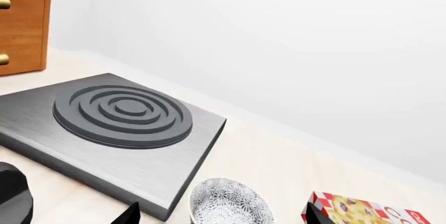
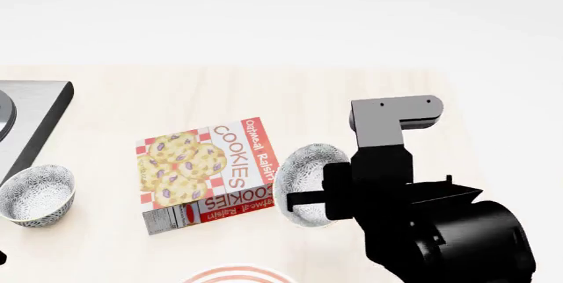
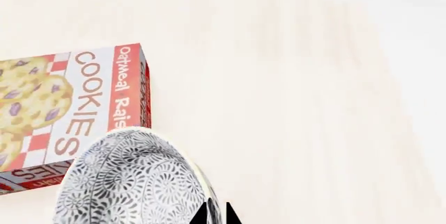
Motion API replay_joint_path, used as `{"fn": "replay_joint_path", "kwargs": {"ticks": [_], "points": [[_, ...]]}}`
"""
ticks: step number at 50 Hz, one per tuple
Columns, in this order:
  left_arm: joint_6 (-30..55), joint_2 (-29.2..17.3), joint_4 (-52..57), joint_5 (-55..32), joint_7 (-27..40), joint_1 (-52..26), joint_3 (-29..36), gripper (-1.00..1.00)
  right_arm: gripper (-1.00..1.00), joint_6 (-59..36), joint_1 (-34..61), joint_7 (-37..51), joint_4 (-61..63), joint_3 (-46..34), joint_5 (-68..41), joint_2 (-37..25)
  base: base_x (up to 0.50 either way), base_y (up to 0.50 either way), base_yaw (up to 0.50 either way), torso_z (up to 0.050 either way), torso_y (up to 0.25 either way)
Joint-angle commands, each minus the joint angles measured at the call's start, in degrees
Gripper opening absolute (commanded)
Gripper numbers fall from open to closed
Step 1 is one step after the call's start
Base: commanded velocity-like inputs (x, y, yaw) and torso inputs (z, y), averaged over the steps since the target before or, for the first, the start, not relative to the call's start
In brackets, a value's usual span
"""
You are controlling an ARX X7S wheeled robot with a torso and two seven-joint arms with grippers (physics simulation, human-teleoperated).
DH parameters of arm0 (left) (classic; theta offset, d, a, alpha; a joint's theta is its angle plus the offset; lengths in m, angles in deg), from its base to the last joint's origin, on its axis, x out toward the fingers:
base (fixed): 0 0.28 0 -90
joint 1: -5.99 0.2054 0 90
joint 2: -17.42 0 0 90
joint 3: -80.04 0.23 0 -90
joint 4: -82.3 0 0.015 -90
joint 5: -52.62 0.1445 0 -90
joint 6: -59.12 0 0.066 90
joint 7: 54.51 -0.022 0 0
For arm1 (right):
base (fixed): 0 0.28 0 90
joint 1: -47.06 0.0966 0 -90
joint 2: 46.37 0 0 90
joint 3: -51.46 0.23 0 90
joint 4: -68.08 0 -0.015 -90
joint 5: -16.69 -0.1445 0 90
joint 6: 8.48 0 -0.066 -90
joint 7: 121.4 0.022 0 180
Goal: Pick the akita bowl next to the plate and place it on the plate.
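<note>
The main risk I see is the akita bowl (image 2: 304,181) slipping out on the way to the plate (image 2: 237,274). It hangs tilted on its side in my right gripper (image 2: 304,198), held only by a pinch on the rim, so a quick swing or a bump could twist it loose. The cookie box (image 2: 207,174) lies just beside the bowl on the desk (image 2: 352,92), between it and the desk's left end, and the plate shows only as a sliver at the near edge. If I carry the bowl low towards that edge, I could clip the box corner. Setting it down tilted could also let it roll off the plate.

In the right wrist view the jaws are clamped together on the bowl's rim, with the speckled inside (image 3: 132,182) filling the lower left of the picture.

My left gripper (image 1: 219,214) shows only two dark fingertips set wide apart, empty, with the second speckled bowl (image 1: 230,203) between them beside the grey burner slab (image 1: 125,130).
</note>
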Motion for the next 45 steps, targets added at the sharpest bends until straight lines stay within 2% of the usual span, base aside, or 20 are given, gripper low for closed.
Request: {"fn": "replay_joint_path", "kwargs": {"ticks": [1, 6, 10, 18, 31, 45], "points": [[-0.2, -0.08, -0.15, -0.13, 0.04, 0.08, 0.05, 1.0, -1.0, -9.69, 0.3, 6.98, 15.19, 5.11, -5.71, -0.7, 0.0, 0.0, 0.0, 0.0, 0.0], [-0.27, -0.12, -0.14, -0.17, 0.06, 0.11, 0.11, 1.0, -1.0, -14.32, 1.07, 9.48, 17.31, 8.43, -9.05, 0.42, 0.0, 0.0, 0.0, 0.0, 0.0], [-0.18, -0.2, -0.1, -0.24, 0.18, 0.01, 0.17, 1.0, -1.0, -19.33, 1.76, 11.83, 17.62, 14.21, -14.03, 2.71, 0.0, 0.0, 0.0, 0.0, 0.0], [-0.25, -0.23, -0.17, -0.3, 0.32, -0.03, 0.22, 1.0, -1.0, -23.13, 1.43, 14.36, 17.14, 18.19, -19.43, 4.21, 0.0, 0.0, 0.0, 0.0, 0.0], [-0.19, -0.39, 0.34, -0.57, 0.53, 0.29, 0.27, 1.0, -1.0, -23.12, 0.02, 25.29, 12.36, 18.26, -38.03, 2.74, 0.0, 0.0, 0.0, 0.0, 0.001], [-0.95, -0.32, -0.56, -0.3, 0.26, 0.15, 0.56, 1.0, -1.0, -20.12, -4.14, 22.15, 11.87, 14.94, -40.64, 1.79, 0.0, 0.0, 0.0, 0.0, 0.0]]}}
